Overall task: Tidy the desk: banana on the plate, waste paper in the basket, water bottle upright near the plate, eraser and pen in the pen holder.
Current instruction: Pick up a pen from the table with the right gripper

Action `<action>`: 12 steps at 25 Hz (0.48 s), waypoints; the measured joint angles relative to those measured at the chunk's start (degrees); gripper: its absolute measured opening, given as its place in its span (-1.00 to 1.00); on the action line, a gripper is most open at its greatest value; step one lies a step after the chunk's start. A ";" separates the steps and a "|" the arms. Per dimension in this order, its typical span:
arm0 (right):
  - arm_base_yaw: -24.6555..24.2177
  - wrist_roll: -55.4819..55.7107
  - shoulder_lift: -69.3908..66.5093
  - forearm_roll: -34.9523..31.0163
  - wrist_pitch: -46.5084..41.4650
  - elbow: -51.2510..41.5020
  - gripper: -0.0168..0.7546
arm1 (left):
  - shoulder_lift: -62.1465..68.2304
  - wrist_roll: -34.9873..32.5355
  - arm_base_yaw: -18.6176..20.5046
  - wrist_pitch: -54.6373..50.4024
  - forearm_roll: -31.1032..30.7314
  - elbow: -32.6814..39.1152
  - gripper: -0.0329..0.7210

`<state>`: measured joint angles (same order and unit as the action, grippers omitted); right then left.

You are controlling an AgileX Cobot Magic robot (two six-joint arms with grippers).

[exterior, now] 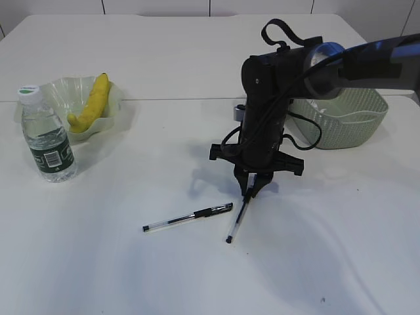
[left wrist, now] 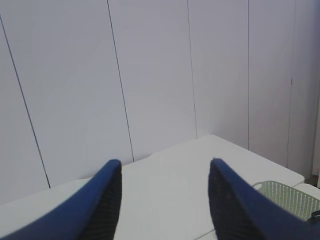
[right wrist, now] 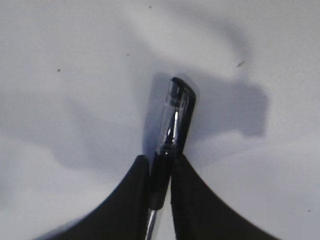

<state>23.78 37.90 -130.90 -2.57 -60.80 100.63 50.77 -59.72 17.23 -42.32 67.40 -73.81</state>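
1. Slippage threatened: the right pincer [exterior: 250, 191] pinched one pen [exterior: 237, 222] near its end, tip resting on the table [exterior: 131, 262]; it could pivot free.
2. Left pincer [left wrist: 165, 200] hung released, raised.
3. Second pen [exterior: 188, 218] lay just beside, liable to be nudged.

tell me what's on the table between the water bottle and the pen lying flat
Nothing: in the exterior view the tabletop between the water bottle and the flat-lying pen is bare white surface.
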 joint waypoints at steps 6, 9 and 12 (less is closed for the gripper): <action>0.00 -0.38 0.00 1.08 -0.23 0.00 -0.68 | 0.00 0.00 0.00 0.11 0.00 0.00 0.12; 0.00 -0.42 0.00 1.09 -0.23 0.00 -0.68 | 0.00 0.00 0.00 0.34 0.00 0.00 0.12; 0.00 -1.35 0.00 1.47 -0.23 0.00 -0.68 | 0.00 0.00 0.00 0.44 0.00 0.00 0.12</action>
<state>23.78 36.56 -130.90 -1.09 -61.04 100.63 50.77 -59.72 17.23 -41.87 67.40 -73.81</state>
